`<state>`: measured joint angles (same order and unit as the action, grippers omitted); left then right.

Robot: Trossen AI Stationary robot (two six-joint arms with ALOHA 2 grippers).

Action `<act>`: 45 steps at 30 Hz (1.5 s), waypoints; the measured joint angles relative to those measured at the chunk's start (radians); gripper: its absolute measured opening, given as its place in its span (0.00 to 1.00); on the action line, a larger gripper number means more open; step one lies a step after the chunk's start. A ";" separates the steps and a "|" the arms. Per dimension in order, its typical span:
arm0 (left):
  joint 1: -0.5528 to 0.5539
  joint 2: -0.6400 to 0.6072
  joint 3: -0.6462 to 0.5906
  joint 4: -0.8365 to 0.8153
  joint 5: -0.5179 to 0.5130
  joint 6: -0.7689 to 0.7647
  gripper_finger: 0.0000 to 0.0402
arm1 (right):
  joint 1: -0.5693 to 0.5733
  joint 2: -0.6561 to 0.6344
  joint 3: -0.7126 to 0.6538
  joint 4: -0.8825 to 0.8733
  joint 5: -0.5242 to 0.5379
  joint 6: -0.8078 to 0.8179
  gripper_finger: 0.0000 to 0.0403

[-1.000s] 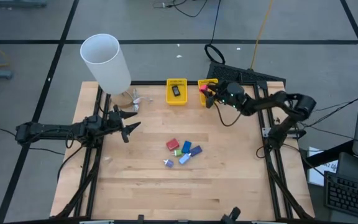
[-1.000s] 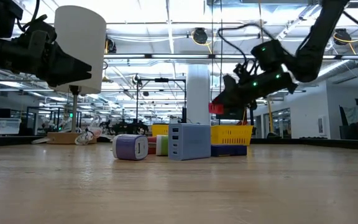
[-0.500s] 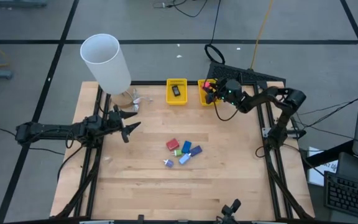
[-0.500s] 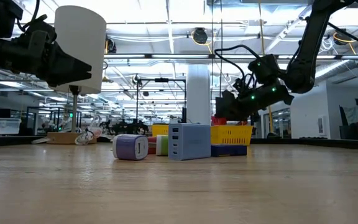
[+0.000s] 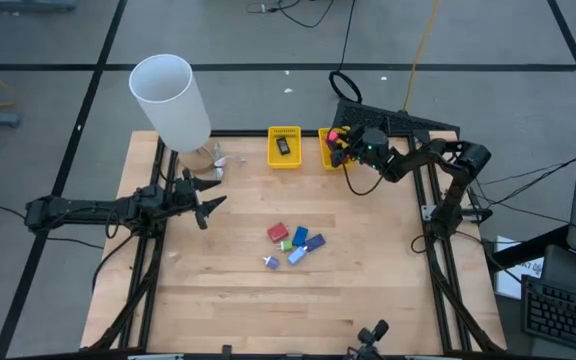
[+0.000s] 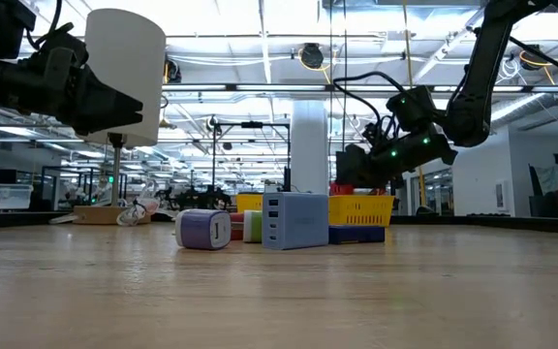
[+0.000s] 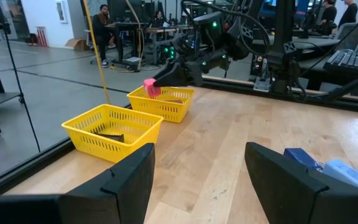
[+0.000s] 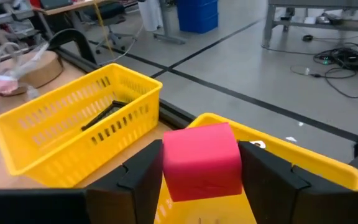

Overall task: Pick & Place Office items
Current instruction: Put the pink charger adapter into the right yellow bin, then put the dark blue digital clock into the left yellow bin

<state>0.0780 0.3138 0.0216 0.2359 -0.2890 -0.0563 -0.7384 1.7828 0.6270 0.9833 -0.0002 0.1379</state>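
We hold the red block (image 8: 201, 160) between the right gripper (image 5: 336, 143) jaws, closed on its flat sides, over the right-hand basket (image 5: 324, 151). It looks light and rigid. Our left gripper (image 5: 206, 203) waits with jaws spread, near the table's left edge.

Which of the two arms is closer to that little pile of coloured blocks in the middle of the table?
Left. The left gripper hangs open beside the coloured blocks; the right gripper is farther off, over a yellow basket, holding a red block.

Bright even overhead light, ceiling glare in low view, soft shadows, bg blurry
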 joint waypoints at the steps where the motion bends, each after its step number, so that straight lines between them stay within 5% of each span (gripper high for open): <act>1: 0.000 0.000 0.000 0.000 0.000 0.000 0.63 | 0.000 0.000 0.000 0.000 0.007 0.004 0.48; 21: 0.000 0.000 0.000 0.000 0.000 0.000 0.63 | 0.000 0.000 -0.001 0.007 0.021 0.002 0.50; 29: 0.000 0.000 0.000 0.000 0.000 0.000 0.63 | 0.006 -0.038 -0.001 0.057 -0.155 0.039 0.49; 45: 0.000 0.000 0.000 0.000 0.000 0.000 0.63 | 0.166 -0.076 -0.001 0.067 -0.323 0.060 0.49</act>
<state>0.0780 0.3139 0.0216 0.2362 -0.2890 -0.0564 -0.5722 1.7069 0.6258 1.0504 -0.3233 0.1982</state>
